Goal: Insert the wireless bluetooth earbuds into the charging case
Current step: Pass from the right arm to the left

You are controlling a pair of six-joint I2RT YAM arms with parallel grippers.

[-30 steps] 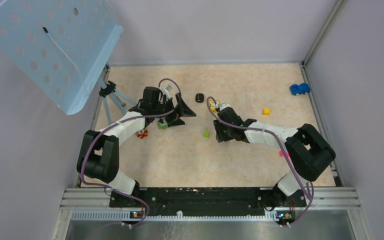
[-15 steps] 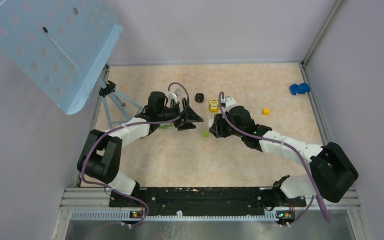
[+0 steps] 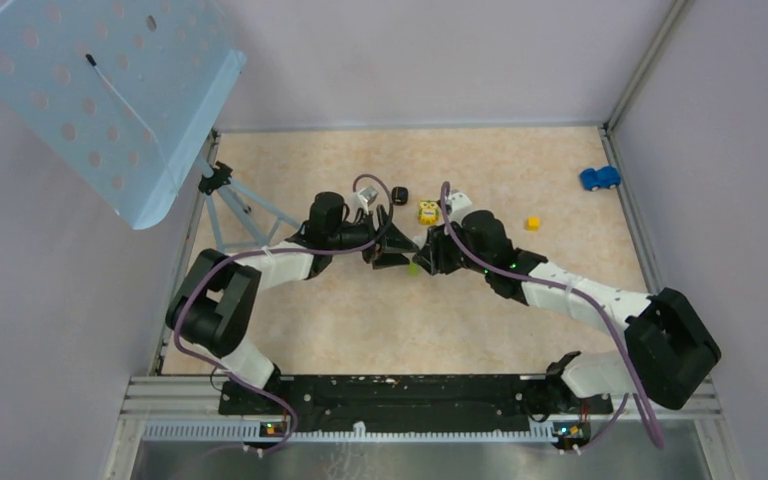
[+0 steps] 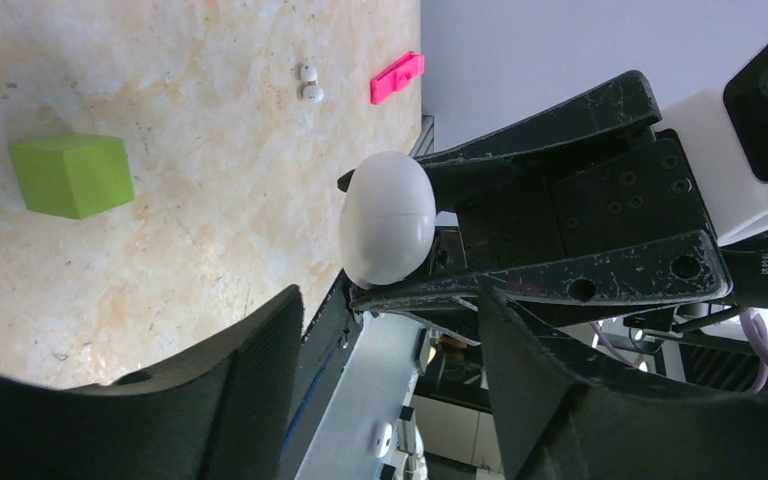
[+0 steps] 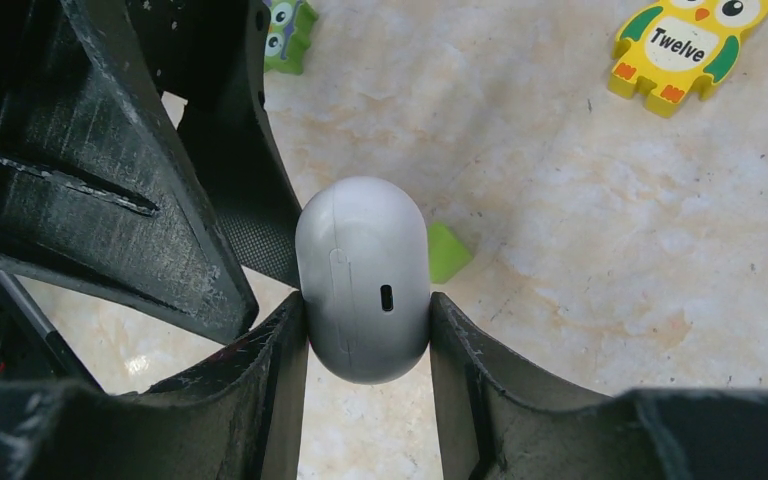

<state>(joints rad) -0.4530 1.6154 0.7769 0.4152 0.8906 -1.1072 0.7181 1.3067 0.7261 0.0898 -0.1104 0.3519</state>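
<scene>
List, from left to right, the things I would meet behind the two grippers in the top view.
Blue board → tripod → small black object → owl toy → yellow cube → blue car.

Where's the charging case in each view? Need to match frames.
Right wrist: charging case at centre, clamped in the right gripper.
Left wrist: centre, a white egg shape between the right gripper's fingers.
Top external: mid-table at the right gripper's tip; the case itself cannot be made out.
Shared landmark: green cube, just behind the case in the right wrist view, far left in the left wrist view, just below the tips in the top view.
</scene>
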